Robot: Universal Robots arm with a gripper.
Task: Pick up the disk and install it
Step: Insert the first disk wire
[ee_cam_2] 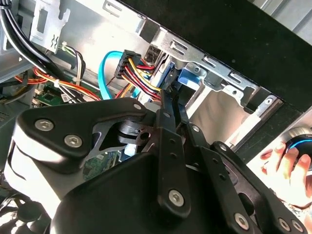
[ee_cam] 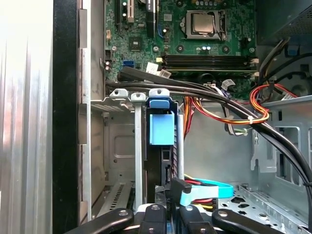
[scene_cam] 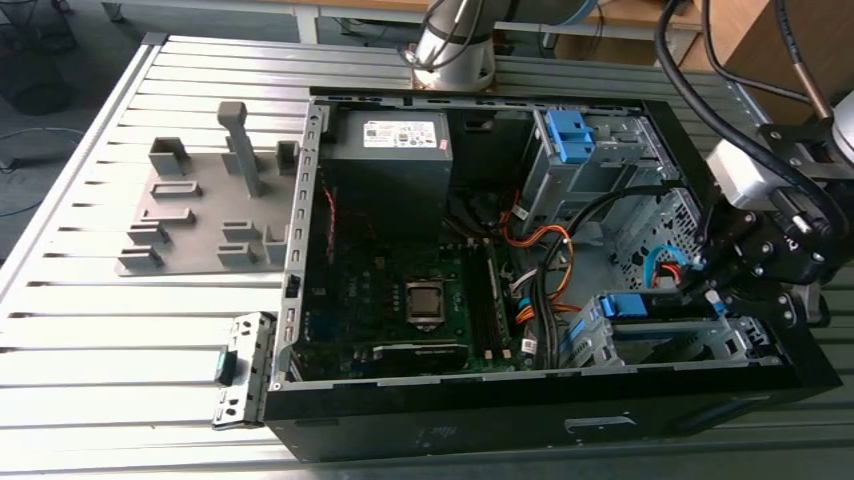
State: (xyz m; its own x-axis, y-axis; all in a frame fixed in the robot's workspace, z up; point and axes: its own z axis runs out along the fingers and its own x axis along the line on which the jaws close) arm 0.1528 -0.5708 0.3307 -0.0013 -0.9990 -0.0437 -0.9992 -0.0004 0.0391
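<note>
Disk (scene_cam: 638, 308) stood on edge in the metal drive cage (scene_cam: 694, 335) at the near corner of the open computer case (scene_cam: 534, 440), towards the exterior view's right, its blue carrier tab (ee_cam: 161, 129) facing the motherboard (scene_cam: 400, 290). End effector (scene_cam: 705, 298) was positioned directly against the disk's cable-side end, inside the case. In the second wrist view its fingers (ee_cam_2: 168, 126) were drawn narrow and converged beside the black cable connector at the disk's end, nearly shut. In the first wrist view the end effector (ee_cam: 170, 209) sat just beside a black connector with a light blue cable (ee_cam: 209, 190). Bundled orange, red and black wires (ee_cam: 253, 105) crossed above the cage. The case lay on a slatted metal worktop (scene_cam: 120, 320). A person's hand (ee_cam_2: 287, 161) was visible beyond the case wall.
</note>
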